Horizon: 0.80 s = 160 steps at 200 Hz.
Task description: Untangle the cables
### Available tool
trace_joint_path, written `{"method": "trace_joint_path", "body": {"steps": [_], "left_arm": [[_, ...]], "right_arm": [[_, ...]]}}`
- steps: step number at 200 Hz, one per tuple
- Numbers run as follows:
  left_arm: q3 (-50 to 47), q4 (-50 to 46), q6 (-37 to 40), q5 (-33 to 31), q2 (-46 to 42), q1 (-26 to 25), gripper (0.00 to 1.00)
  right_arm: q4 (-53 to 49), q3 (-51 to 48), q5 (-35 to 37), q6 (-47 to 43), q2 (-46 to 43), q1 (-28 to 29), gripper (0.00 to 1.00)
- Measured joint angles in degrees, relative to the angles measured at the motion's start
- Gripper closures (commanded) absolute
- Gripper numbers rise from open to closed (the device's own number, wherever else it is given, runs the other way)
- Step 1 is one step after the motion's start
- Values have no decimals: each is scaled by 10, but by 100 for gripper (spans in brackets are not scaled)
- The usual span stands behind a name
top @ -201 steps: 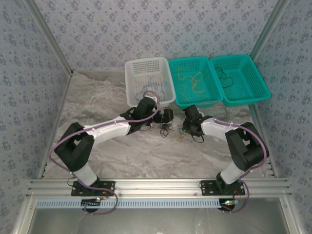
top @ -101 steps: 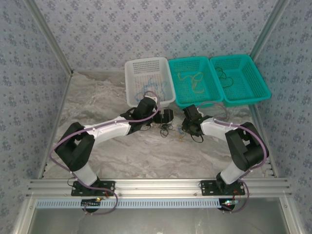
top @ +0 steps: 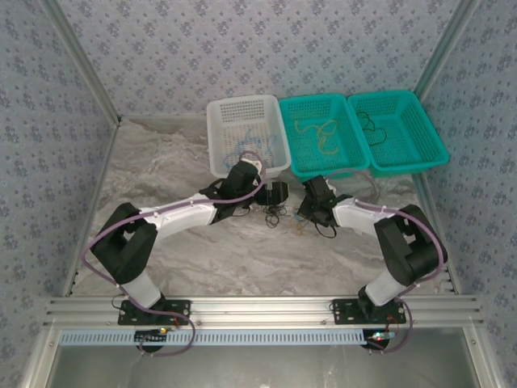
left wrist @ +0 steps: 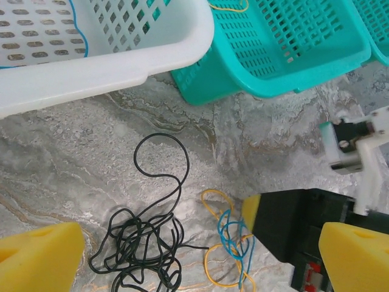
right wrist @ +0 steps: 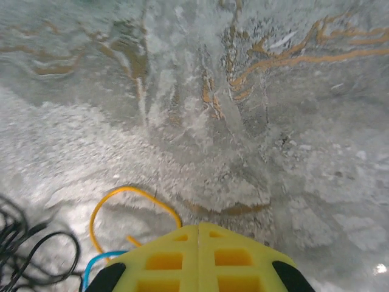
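Cables (left wrist: 137, 255) tangled on worktop (left wrist: 67, 164), just near of white basket (left wrist: 109, 67). Right hand (right wrist: 197, 258) clenched at yellow-blue strands (left wrist: 226, 237), grip unconfirmed; left hand (left wrist: 197, 255) released above black clump (left wrist: 152, 234). Separating step; next, draw strands rightward slowly, black clump pinned.

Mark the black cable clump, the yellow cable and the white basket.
black cable clump (left wrist: 141, 246), left wrist view, middle of the tangle.
yellow cable (right wrist: 130, 189), right wrist view, top of its loop.
white basket (left wrist: 103, 73), left wrist view, near rim.
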Motion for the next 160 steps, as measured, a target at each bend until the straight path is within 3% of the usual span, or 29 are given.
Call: {"method": "trace_joint_path", "body": {"steps": [67, 122, 160], "left_arm": [[-28, 64, 83, 80, 0, 0, 1], [-43, 127, 121, 153, 0, 0, 3], [-43, 142, 143, 166, 0, 0, 7]], "right_arm": [[94, -62, -33, -101, -197, 0, 100], [125, -68, -119, -151, -222, 0, 100], [124, -66, -148, -155, -223, -1, 100]]}}
